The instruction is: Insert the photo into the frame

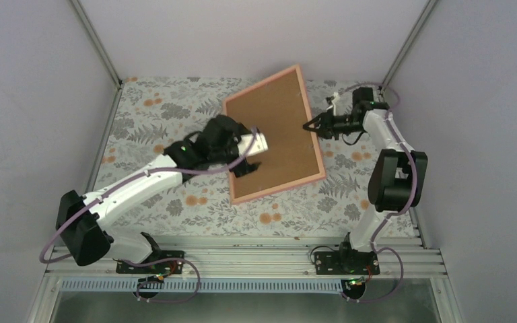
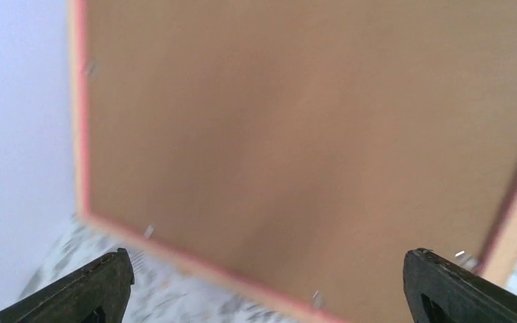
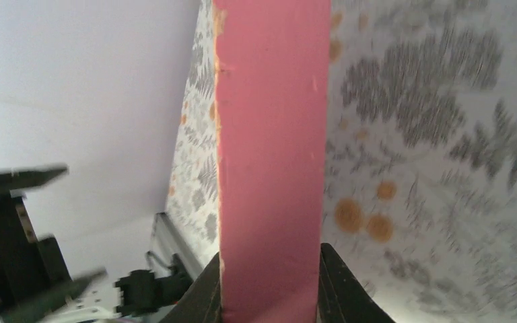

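Frame (image 3: 272, 155), brown backing (image 2: 296, 134) up, is held up over mid-table (image 1: 175, 114) toward 12 o'clock; right gripper (image 1: 309, 125) is clamped on its 3 o'clock rail, left gripper (image 1: 250, 151) is spread wide at 9 o'clock; judged light, stiff, thin-edged, so pinch rails only; photo unseen.

- A robot test cell in a lab: plain pale walls (image 1: 13, 101) box in the table on the left, back and right of the overhead view.
- Metal corner posts (image 1: 95, 40) rise at upper left and upper right.
- A left arm (image 1: 134, 185) and a right arm (image 1: 390, 175), white and black, are bolted to a ribbed metal rail (image 1: 242, 259) along the bottom, with purple cables (image 1: 42, 254) looping off them.
- A flower-print cloth (image 1: 141, 114) covers the table.
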`<state>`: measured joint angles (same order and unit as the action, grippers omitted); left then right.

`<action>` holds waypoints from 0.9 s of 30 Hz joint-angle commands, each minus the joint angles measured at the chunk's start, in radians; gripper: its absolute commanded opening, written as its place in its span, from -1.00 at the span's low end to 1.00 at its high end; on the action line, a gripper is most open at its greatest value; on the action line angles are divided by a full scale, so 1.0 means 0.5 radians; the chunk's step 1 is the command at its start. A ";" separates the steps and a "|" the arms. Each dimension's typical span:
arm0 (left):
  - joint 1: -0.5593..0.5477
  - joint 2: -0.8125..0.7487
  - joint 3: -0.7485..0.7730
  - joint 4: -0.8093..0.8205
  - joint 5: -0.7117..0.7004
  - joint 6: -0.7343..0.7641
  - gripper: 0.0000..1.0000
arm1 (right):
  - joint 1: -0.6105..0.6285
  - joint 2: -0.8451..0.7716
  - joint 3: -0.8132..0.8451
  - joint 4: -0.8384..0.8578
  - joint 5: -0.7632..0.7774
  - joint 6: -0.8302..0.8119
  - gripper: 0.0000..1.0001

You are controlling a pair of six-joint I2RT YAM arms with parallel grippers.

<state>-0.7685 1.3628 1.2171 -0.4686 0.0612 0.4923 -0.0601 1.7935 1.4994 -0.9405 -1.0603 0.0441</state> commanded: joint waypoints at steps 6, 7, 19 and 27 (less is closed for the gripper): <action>0.647 0.077 0.207 0.011 0.090 -0.522 1.00 | 0.021 -0.174 0.905 -0.116 0.393 -0.614 -0.93; 0.707 0.093 0.227 0.011 0.086 -0.552 1.00 | 0.038 -0.170 0.997 -0.138 0.468 -0.667 -0.93; 1.302 0.208 0.416 -0.011 0.208 -0.799 1.00 | 0.671 -0.500 0.749 0.386 1.806 -1.338 -0.93; 1.469 0.178 0.409 -0.053 0.202 -0.805 1.00 | 1.239 -0.785 -0.002 0.994 2.389 -1.744 -0.93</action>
<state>-0.0597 1.4677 1.4044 -0.4751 0.1543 0.1101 0.4622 1.4883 1.6260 -0.7719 -0.0456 -0.6899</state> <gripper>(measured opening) 0.998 0.187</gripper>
